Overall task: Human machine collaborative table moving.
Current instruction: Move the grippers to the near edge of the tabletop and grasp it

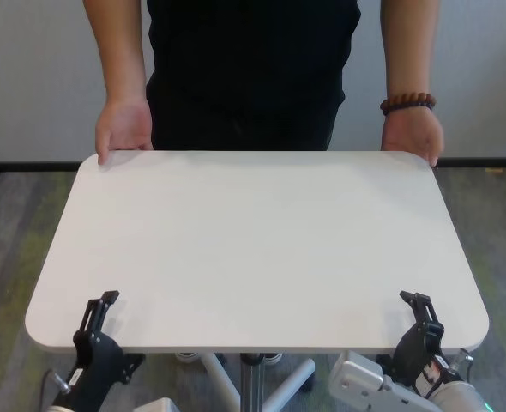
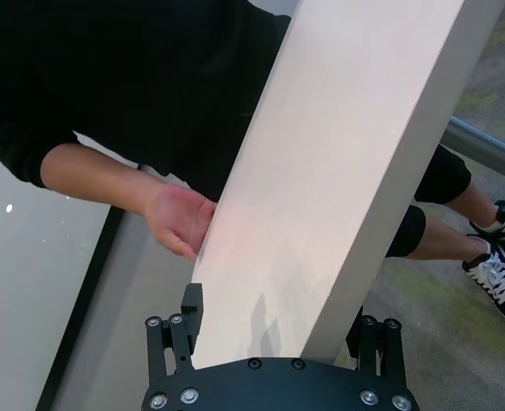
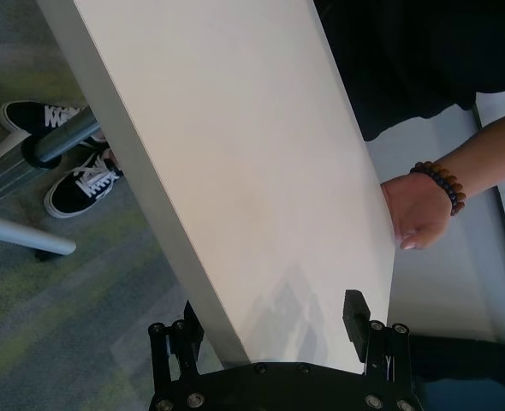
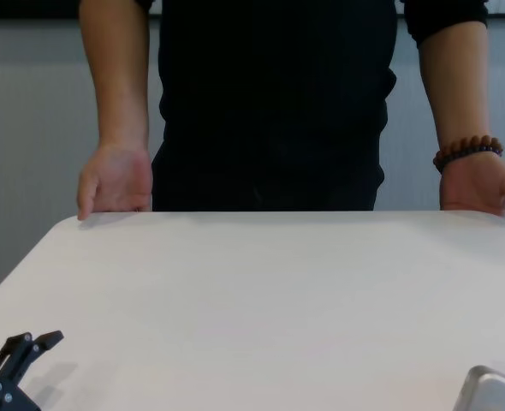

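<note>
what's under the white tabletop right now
Under the table: a metal pole, white base legs and the person's sneakers. The tabletop covers the pole's top joint.
</note>
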Tool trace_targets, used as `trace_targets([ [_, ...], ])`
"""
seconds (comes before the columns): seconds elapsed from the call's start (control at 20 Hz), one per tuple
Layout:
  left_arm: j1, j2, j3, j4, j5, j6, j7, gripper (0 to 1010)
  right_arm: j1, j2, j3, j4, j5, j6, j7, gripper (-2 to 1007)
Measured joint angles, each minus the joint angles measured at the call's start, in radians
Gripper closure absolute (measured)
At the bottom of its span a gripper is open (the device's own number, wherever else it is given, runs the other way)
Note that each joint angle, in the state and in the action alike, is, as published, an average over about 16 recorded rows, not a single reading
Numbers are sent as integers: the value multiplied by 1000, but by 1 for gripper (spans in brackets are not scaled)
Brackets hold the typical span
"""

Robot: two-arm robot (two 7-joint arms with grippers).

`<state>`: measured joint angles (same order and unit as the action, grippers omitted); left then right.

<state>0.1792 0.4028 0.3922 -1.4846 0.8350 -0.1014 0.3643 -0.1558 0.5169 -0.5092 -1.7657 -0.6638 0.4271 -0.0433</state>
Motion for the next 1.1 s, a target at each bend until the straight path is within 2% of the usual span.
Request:
trace_targets([
  [0.25, 1, 0, -1, -1, 2, -3, 2, 9, 9, -10, 1, 9, -15, -1, 14, 4],
  [0.75, 1, 1, 0, -2, 1, -2, 2, 9, 42, -34, -10, 36, -62, -2, 40, 4],
  [1.1, 1, 2, 0, -2, 0, -1, 2, 9, 51, -51, -8, 47, -72, -17, 48, 4],
])
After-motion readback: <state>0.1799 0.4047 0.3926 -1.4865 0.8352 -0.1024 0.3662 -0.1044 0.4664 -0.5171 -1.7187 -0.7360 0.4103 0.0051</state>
